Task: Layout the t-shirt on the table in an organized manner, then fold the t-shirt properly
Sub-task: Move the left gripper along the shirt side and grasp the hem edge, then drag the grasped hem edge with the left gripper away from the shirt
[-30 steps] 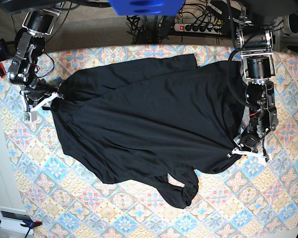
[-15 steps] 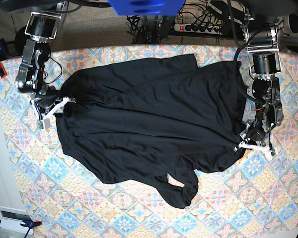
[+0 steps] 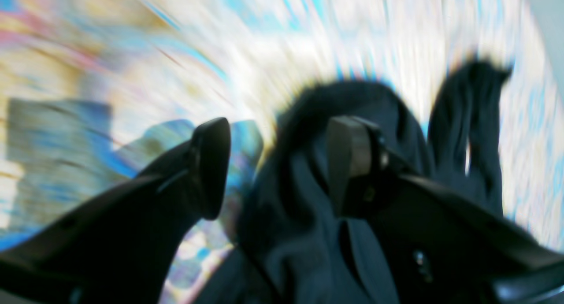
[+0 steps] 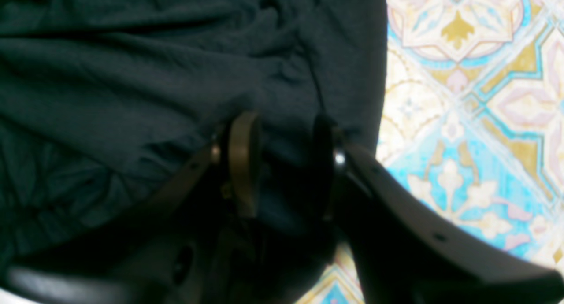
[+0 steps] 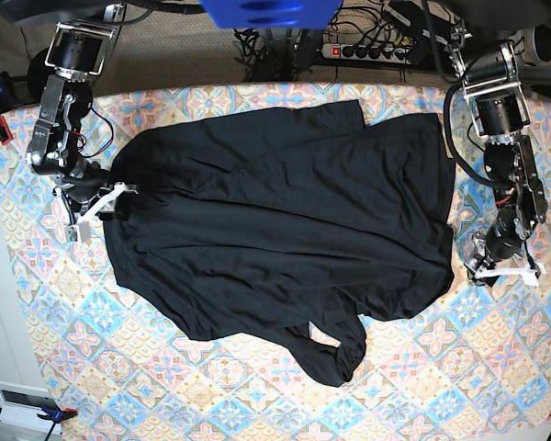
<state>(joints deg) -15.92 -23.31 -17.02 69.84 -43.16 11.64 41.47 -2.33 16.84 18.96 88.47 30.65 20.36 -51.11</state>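
Note:
The black t-shirt (image 5: 275, 230) lies spread and creased across the patterned table (image 5: 441, 367), with one sleeve bunched up at the near side (image 5: 335, 354). At the shirt's left edge my right gripper (image 5: 99, 204) stands part open over the t-shirt (image 4: 132, 75); dark cloth shows through the gap of the right gripper (image 4: 282, 158), and wrinkles run toward it. On the bare table just past the shirt's right edge, my left gripper (image 5: 505, 273) stands open. In the blurred left wrist view the left gripper (image 3: 277, 154) has its fingers wide apart, with the t-shirt (image 3: 308, 233) behind one finger.
A power strip with cables (image 5: 367, 50) lies beyond the table's far edge, beside a blue part (image 5: 266, 11) overhead. A white box (image 5: 23, 404) sits off the near left corner. Bare patterned table (image 4: 462, 119) shows right of the shirt's edge.
My left gripper has opened, let go of the shirt's right edge and drawn off to the right onto bare table. The right gripper has shifted slightly right, still part open at the left edge.

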